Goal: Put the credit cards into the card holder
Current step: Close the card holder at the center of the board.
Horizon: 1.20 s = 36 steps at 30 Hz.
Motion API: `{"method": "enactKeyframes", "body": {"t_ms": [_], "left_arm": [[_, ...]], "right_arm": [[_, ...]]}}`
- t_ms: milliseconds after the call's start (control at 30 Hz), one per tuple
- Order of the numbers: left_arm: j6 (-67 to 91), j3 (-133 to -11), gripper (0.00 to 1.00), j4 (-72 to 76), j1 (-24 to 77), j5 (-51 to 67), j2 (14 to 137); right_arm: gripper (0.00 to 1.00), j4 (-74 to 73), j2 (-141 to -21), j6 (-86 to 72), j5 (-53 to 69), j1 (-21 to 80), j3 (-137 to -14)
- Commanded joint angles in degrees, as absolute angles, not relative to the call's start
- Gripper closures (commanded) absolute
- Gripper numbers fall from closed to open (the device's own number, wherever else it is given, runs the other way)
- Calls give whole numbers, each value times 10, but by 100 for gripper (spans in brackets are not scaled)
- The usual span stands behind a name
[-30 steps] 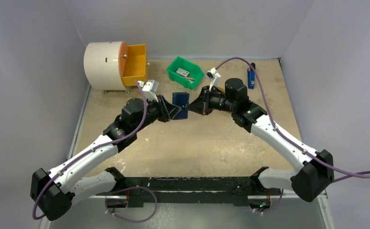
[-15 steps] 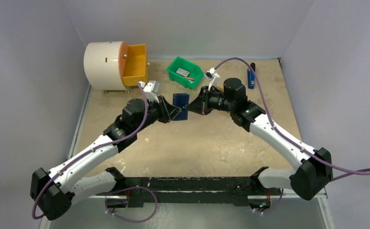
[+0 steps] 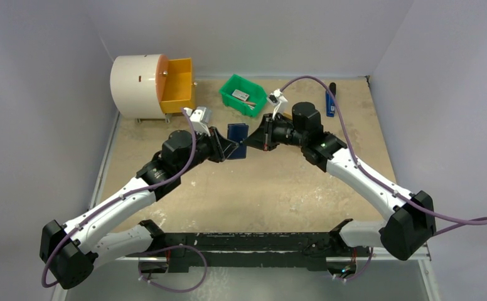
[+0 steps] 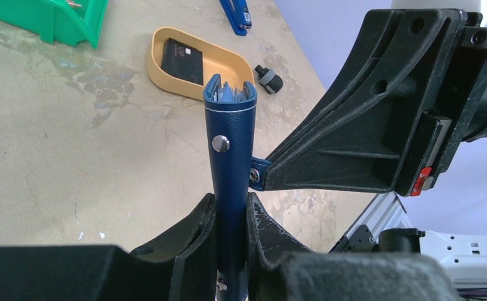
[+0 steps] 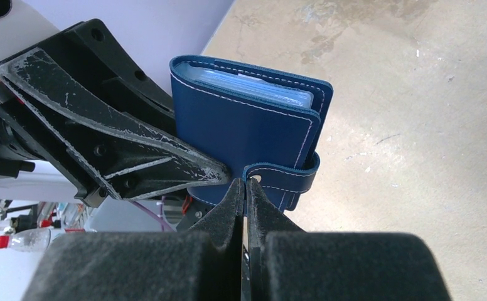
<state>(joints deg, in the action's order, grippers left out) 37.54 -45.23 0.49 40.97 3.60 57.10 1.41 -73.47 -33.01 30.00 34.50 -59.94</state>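
While the card holder (image 3: 236, 139) hangs upright off the surface (image 3: 260, 188), just on the near side of the green bin (image 3: 244, 94), both arms have hold of it. The left gripper (image 4: 231, 204) clamps the navy cover from the left, its jaws pressed against both faces. The right gripper (image 5: 246, 183) is pinched tight on the end of the snap tab (image 5: 285, 172), which curls round the holder's edge. Pale sleeves (image 5: 260, 84) show between the covers. Beside the green bin, a tan tray (image 4: 156, 63) holds a black card (image 4: 183, 55).
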Motion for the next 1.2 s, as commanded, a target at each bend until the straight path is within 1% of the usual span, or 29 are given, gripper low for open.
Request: {"method": "enactKeyframes", "body": {"t_ms": [0, 533, 1167], "left_arm": [[365, -484, 100, 44, 422, 53, 565], [363, -491, 100, 45, 440, 51, 581], [362, -508, 100, 47, 466, 55, 598]], "right_arm": [[100, 39, -742, -332, 298, 347, -627], [100, 48, -756, -344, 313, 348, -634], [100, 19, -777, -328, 316, 356, -653]]}}
